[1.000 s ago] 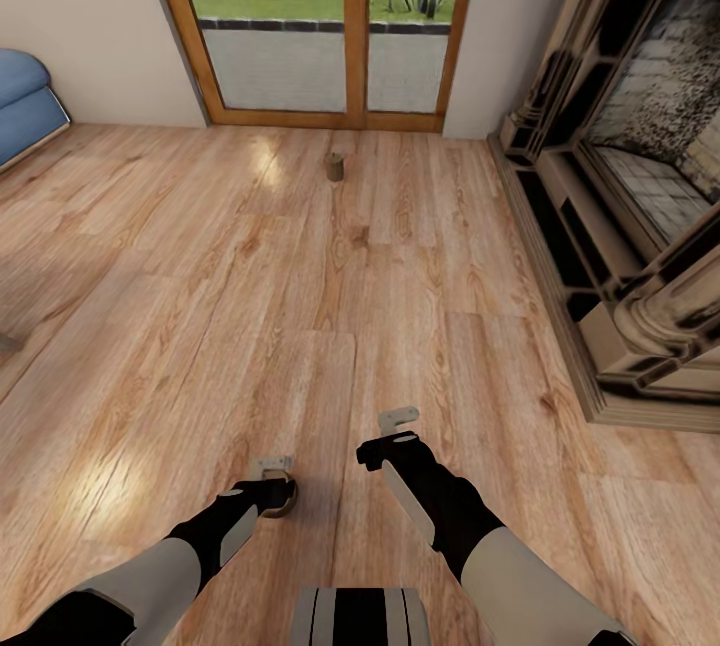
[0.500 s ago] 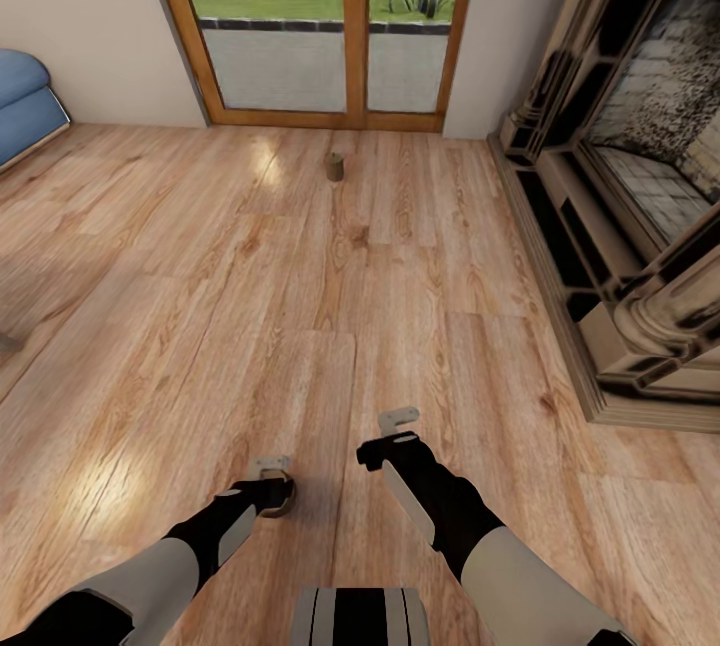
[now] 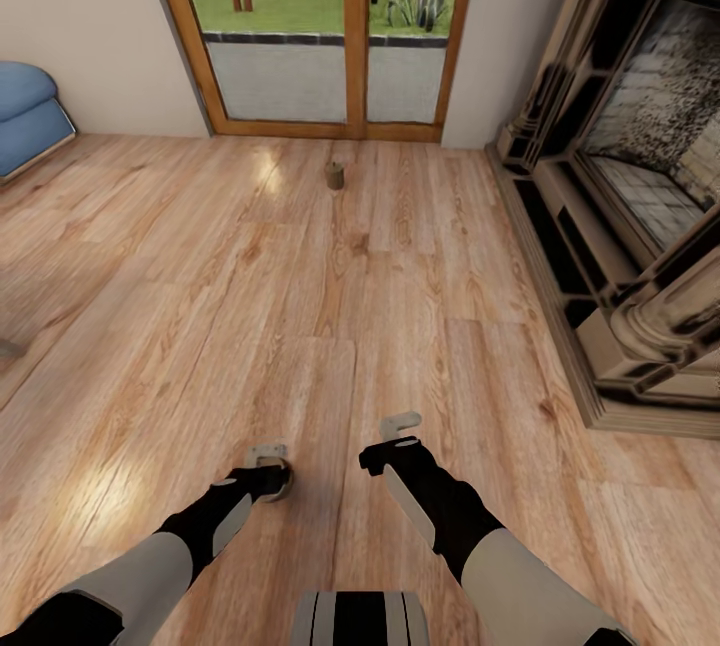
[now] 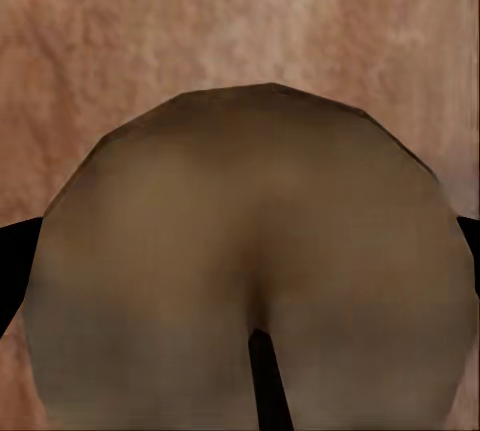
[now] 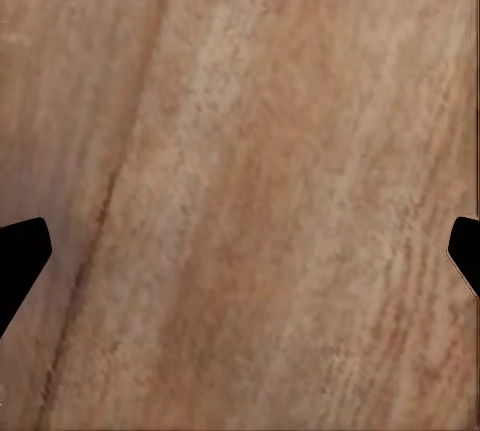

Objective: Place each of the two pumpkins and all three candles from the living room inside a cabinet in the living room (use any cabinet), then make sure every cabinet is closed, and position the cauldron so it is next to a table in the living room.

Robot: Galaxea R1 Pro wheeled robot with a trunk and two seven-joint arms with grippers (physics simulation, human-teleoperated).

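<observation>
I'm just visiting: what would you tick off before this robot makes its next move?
1. Left gripper holding a candle: ok, it sits between the jaws.
2. Right gripper free: ok, jaws open over bare floor.
3. Second candle located: ok, upright on the floor near the glass door.
4. Path to it clear: ok.
5. Fireplace clearance on the right: ok.
6. Cabinet whereabouts: cannot tell.

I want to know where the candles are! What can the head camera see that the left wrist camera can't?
Head view alone: a candle standing on the floor before the glass door, the stone fireplace, a blue sofa, and the empty right gripper.

Left wrist view alone: a close look at the held candle's beige end.

Both: the wooden floor.
</observation>
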